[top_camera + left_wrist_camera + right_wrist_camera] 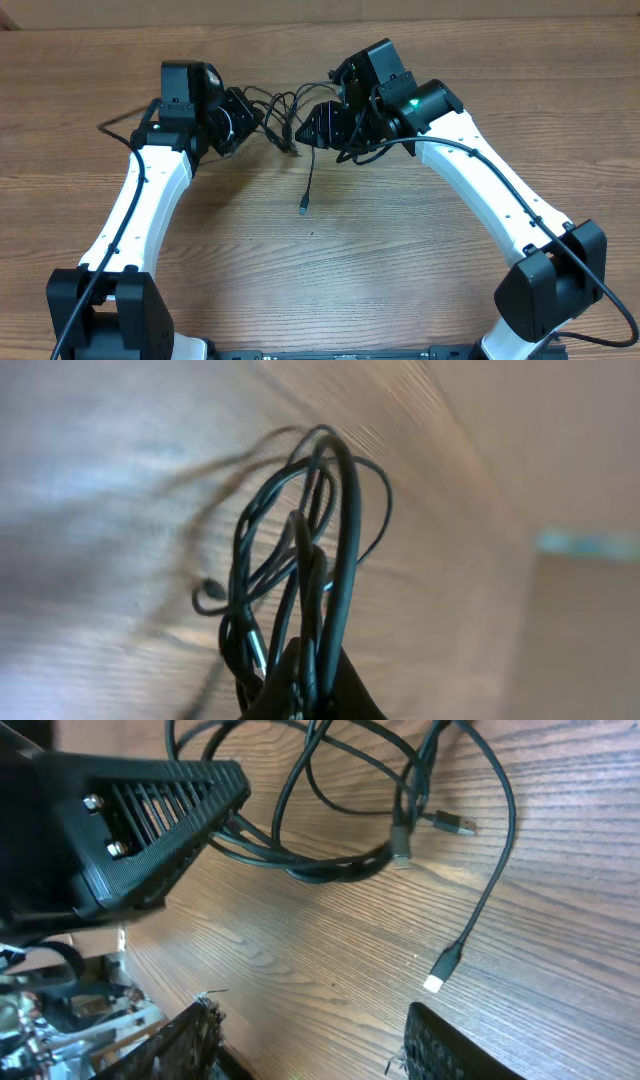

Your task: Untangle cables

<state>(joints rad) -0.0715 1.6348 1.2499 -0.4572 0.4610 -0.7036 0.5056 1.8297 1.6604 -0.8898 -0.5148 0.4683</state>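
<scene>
The cables point(287, 112) are thin black cords in loose loops between the two grippers at the far middle of the table. One strand runs toward me and ends in a small plug point(303, 207). My left gripper point(250, 122) is shut on a bunch of cable strands point(318, 560), which rise in loops from its jaws point(312, 690). My right gripper point(312, 128) is open and empty, just right of the loops. In the right wrist view its jaws point(320, 1045) hover over bare wood. The loops point(330, 810) and three plug ends point(441, 969) lie beyond them.
The wooden table point(330, 260) stretches toward me between both white arms. The left gripper's black body point(140, 820) shows in the right wrist view, close to the loops. A thicker black arm wire point(120, 125) trails left of the left arm.
</scene>
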